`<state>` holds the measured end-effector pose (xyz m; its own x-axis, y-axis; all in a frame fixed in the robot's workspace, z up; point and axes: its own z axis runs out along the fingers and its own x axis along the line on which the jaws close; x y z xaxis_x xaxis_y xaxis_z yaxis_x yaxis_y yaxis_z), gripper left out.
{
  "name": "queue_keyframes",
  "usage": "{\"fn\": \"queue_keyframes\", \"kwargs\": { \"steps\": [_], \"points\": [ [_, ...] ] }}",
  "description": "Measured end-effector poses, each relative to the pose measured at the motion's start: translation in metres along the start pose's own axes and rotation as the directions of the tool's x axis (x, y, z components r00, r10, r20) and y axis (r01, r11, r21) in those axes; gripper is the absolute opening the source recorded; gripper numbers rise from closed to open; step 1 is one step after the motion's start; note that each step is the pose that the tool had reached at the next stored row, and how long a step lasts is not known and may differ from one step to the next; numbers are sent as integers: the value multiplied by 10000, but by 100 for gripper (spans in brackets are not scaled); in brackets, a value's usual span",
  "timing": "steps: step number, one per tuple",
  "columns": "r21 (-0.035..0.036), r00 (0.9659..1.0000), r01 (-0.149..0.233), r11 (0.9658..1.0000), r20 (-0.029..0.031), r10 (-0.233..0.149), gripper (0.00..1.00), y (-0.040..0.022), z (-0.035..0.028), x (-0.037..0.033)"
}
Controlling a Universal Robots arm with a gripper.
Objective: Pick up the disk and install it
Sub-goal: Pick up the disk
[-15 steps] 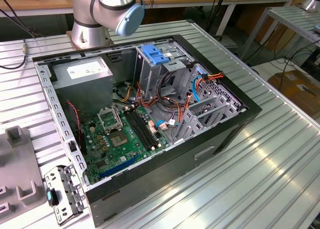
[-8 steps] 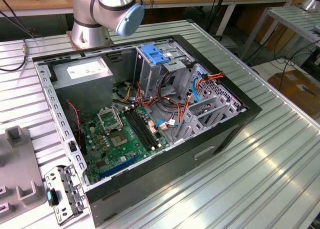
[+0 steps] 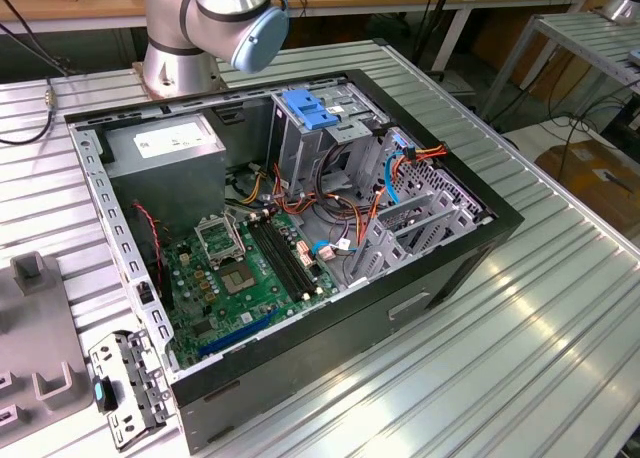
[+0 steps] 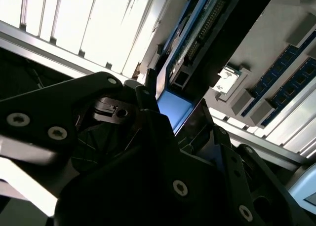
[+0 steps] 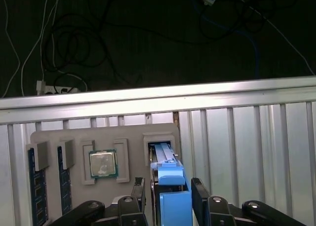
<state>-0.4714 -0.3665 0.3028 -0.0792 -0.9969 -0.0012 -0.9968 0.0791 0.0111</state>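
Standing on edge in a slot of the grey fixture plate (image 5: 54, 137), beside a seated processor chip (image 5: 103, 164) and memory sticks (image 5: 32, 186), the disk (image 5: 173, 206) shows its bright blue carrier frame toward the wrist. I judge it rigid and dense for its size. The metal is smooth enough to slip, and the plastic frame has a little give. It should tolerate a firm squeeze but not a knock. The pin connector (image 4: 207, 23) in the second wrist view should be left untouched, so the broad flat sides near the blue end look like the place to hold it. The gripper (image 5: 169, 185) straddles exactly that end, lined up with the slot. It has not actually clamped down yet. The wrist reaches down over the ribbed metal table (image 5: 247, 137). In the exterior view the arm (image 3: 240, 18) rises from its base behind the open computer case (image 3: 430, 278).
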Motion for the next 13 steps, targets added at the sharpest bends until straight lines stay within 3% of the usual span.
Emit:
{"fn": "queue_keyframes", "kwargs": {
  "steps": [7,13],
  "points": [
    [-1,10000,1,10000,18,0,50,-1,54,-1],
    [-1,10000,1,10000,18,-1,50,-1,61,0]
  ]
}}
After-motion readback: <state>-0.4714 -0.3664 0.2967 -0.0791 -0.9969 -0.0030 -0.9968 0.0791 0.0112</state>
